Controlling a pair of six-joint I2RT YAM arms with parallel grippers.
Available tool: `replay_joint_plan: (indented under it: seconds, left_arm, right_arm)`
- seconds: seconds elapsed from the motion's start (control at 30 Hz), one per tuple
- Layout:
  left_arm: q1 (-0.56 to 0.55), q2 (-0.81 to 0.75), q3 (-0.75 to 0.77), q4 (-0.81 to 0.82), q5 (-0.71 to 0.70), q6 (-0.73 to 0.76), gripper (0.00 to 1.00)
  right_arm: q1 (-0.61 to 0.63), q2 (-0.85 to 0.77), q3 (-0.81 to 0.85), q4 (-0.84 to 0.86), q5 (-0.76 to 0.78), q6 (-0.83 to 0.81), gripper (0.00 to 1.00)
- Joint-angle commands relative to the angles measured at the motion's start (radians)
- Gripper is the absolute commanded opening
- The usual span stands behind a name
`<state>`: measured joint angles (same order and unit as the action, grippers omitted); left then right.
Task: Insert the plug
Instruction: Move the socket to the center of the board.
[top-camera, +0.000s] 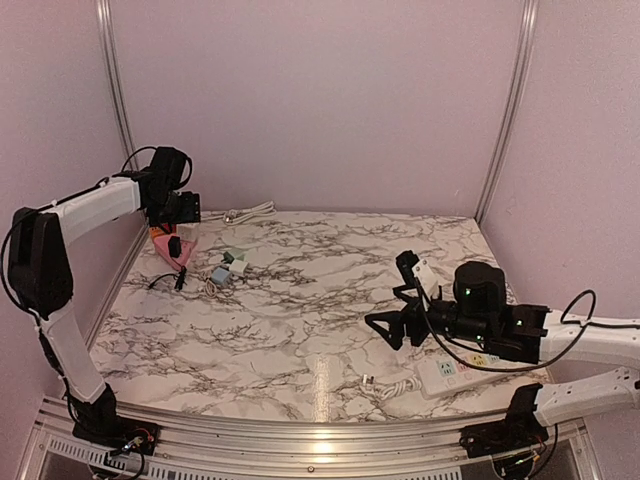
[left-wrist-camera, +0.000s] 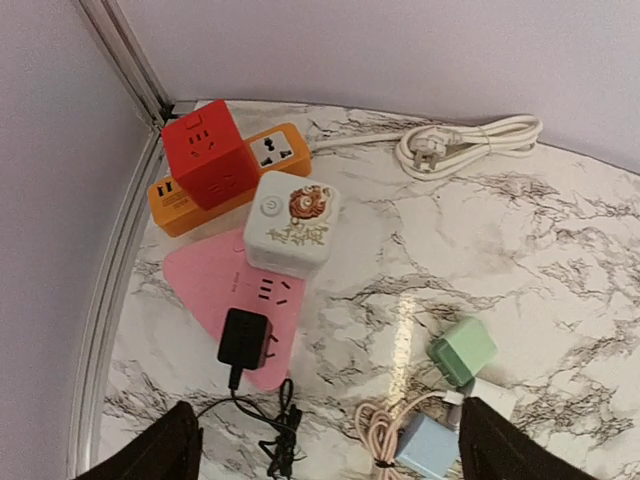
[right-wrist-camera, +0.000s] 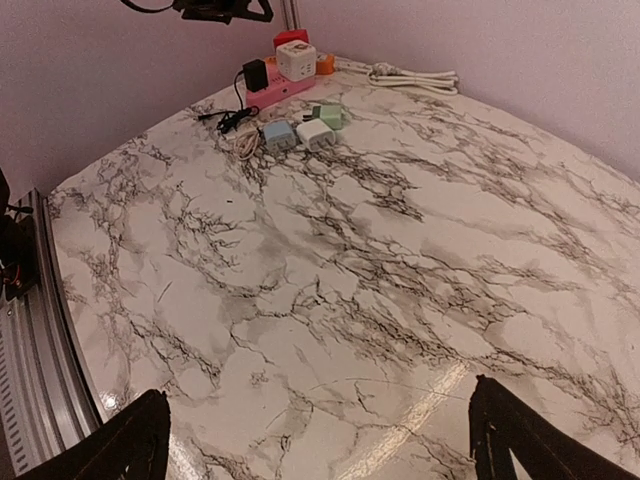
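Note:
A black plug adapter (left-wrist-camera: 245, 340) is plugged into the pink power strip (left-wrist-camera: 205, 285), below the strip's free socket. Its black cord (left-wrist-camera: 265, 425) trails toward me. My left gripper (left-wrist-camera: 330, 452) is open and empty, hovering above and just short of the plug; in the top view the left gripper (top-camera: 178, 208) is at the far left corner over the plug (top-camera: 175, 247). My right gripper (right-wrist-camera: 320, 445) is open and empty above bare marble at the near right (top-camera: 395, 322).
A white cube socket (left-wrist-camera: 292, 222), a red cube socket (left-wrist-camera: 210, 152) and an orange strip (left-wrist-camera: 178, 205) crowd the corner. Green (left-wrist-camera: 463, 351), white (left-wrist-camera: 492, 398) and blue (left-wrist-camera: 425, 447) adapters with a pink cable (left-wrist-camera: 385, 425) lie to the right. A white power strip (top-camera: 445, 372) lies under the right arm.

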<state>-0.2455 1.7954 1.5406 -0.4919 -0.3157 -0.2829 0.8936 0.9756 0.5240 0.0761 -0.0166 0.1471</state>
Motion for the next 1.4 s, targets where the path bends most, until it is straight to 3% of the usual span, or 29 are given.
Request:
replay_joint_plan:
  seconds: [0.0, 0.27, 0.4, 0.53, 0.67, 0.83, 1.0, 1.37]
  left_arm:
    - [-0.1, -0.029, -0.033, 0.008, 0.027, 0.052, 0.99]
    - [-0.276, -0.06, -0.094, 0.014, 0.061, 0.039, 0.99]
    - [-0.375, -0.087, -0.145, 0.068, 0.114, 0.045, 0.99]
    - [-0.496, -0.118, -0.216, 0.154, 0.241, 0.15, 0.99]
    - [-0.631, -0.089, -0.245, 0.193, 0.405, 0.361, 0.99]
    - [-0.784, 0.019, -0.167, 0.192, 0.432, 0.52, 0.99]
    - [-0.902, 0.145, -0.041, 0.193, 0.384, 0.586, 0.99]
    - [-0.985, 0.373, 0.163, 0.2, 0.437, 0.598, 0.99]
  right_arm:
    - [-0.004, 0.01, 0.069, -0.009, 0.062, 0.018, 0.98]
    - [-0.006, 0.042, 0.114, -0.205, 0.363, 0.223, 0.99]
    - [-0.007, 0.08, 0.104, -0.277, 0.391, 0.383, 0.99]
    - [-0.006, 0.096, 0.079, -0.308, 0.38, 0.518, 0.99]
    - [-0.006, 0.028, 0.059, -0.371, 0.487, 0.64, 0.98]
    - [-0.007, -0.132, -0.003, -0.408, 0.655, 0.764, 0.99]
    - [-0.008, -0.238, -0.054, -0.42, 0.708, 0.797, 0.99]
    - [-0.007, -0.311, -0.044, -0.649, 0.828, 0.968, 0.98]
